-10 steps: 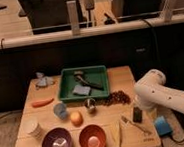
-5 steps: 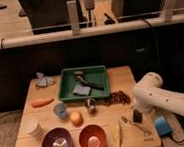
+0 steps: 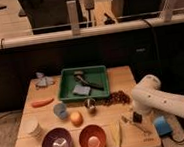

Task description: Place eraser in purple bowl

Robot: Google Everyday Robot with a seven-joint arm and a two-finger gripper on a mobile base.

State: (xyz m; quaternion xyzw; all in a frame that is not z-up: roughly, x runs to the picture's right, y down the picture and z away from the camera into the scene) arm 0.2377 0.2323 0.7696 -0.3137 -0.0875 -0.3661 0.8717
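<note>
The purple bowl [image 3: 57, 142] stands at the table's front left, beside the orange-brown bowl [image 3: 92, 137]. My white arm [image 3: 154, 98] reaches in from the right. My gripper [image 3: 136, 117] points down at the table's front right, between a banana [image 3: 116, 134] and a bright blue block [image 3: 162, 126], far right of the purple bowl. A small dark shape shows at the gripper's tip; I cannot tell whether it is the eraser or part of the gripper. No eraser shows plainly elsewhere.
A green tray [image 3: 67, 88] at the back holds a grey-blue pad [image 3: 81, 90] and a dark tool. A carrot [image 3: 42, 102], blue cup [image 3: 61, 110], orange [image 3: 76, 118], white cup [image 3: 34, 129], small metal cup [image 3: 90, 104] and dark berries [image 3: 116, 98] lie around.
My arm has shifted slightly left and down, bringing the gripper lower over the table's front right. Nothing else has moved.
</note>
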